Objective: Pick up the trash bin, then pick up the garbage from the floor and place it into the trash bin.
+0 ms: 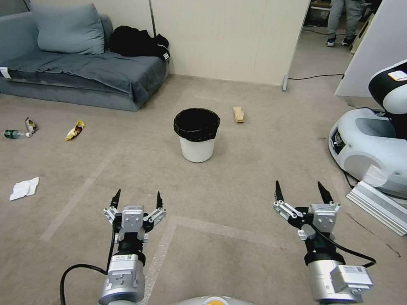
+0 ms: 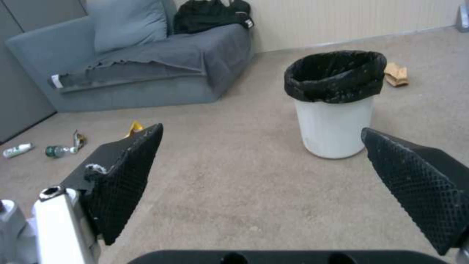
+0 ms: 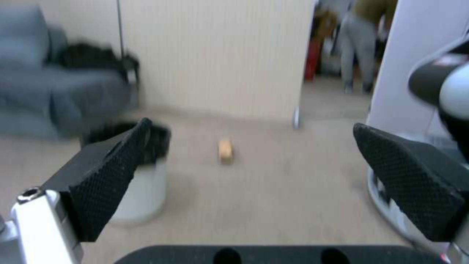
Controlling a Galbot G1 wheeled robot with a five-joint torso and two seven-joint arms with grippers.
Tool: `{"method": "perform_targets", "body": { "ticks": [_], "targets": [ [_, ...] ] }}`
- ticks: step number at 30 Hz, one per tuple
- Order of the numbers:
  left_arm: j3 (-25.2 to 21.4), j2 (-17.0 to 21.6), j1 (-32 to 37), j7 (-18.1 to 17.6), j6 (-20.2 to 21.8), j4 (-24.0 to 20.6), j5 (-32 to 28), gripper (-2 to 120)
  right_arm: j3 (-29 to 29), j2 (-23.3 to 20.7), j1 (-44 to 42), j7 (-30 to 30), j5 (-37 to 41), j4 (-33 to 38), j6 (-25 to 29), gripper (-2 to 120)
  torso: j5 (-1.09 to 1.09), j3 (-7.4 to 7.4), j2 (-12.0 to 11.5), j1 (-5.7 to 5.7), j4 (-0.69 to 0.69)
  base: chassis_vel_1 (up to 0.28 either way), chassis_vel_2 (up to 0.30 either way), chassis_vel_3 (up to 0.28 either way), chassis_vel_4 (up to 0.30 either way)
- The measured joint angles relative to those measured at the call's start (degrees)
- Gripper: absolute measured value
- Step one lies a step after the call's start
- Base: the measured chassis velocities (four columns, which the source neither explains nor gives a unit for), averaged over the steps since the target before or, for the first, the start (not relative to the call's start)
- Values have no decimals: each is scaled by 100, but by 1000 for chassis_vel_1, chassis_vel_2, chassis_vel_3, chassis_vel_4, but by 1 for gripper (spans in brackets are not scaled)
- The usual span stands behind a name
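The trash bin (image 1: 196, 135), white with a black liner, stands upright on the carpet floor (image 1: 254, 169) ahead of me, also seen from the left wrist (image 2: 336, 102) and right wrist (image 3: 144, 176). Garbage lies scattered: a brown paper bag (image 1: 238, 115) just beyond the bin, a yellow wrapper (image 1: 75, 130), a brown wrapper (image 1: 30, 125), a green-labelled bottle (image 1: 12, 134) and a white tissue (image 1: 24, 188) to the left. My left gripper (image 1: 136, 201) and right gripper (image 1: 302, 192) hover open and empty, nearer to me than the bin.
A grey sofa (image 1: 80, 67) with a black garment sits at the back left. Another white robot (image 1: 373, 144) and a metal rail (image 1: 377, 207) stand at the right. A partition wall (image 1: 229, 38) lies behind the bin.
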Motion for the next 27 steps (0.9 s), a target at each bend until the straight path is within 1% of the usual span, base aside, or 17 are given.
{"method": "perform_targets", "body": {
  "ticks": [1, 5, 20, 24, 27],
  "targets": [
    [-8, -1, -7, 0, 0, 4, 3, 99, 6, 0, -2, 10, 49, -84, 307, 100, 2, 0, 0, 0, 0, 0, 0, 0, 0],
    [-32, -2, -18, 5, -2, 9, 23, 99, 10, 0, 26, -74, 127, -160, 491, 100, 2, 0, 0, 0, 0, 0, 0, 0, 0],
    [-56, -25, -38, 59, -66, 117, 105, 99, 57, 0, 111, -205, 159, -346, 567, 100, 1, 0, 0, -1, 0, -8, 6, 7, -5],
    [-66, -32, -39, 60, -84, 135, 122, 99, 57, 0, 122, -222, 164, -368, 572, 100, 1, 0, 0, 0, 0, -106, 124, 103, -114],
    [-65, -41, -43, 60, -95, 154, 137, 99, 58, 0, 127, -228, 164, -376, 573, 100, 0, 1, 0, 0, 0, -201, 196, 180, -190]
  ]
}}
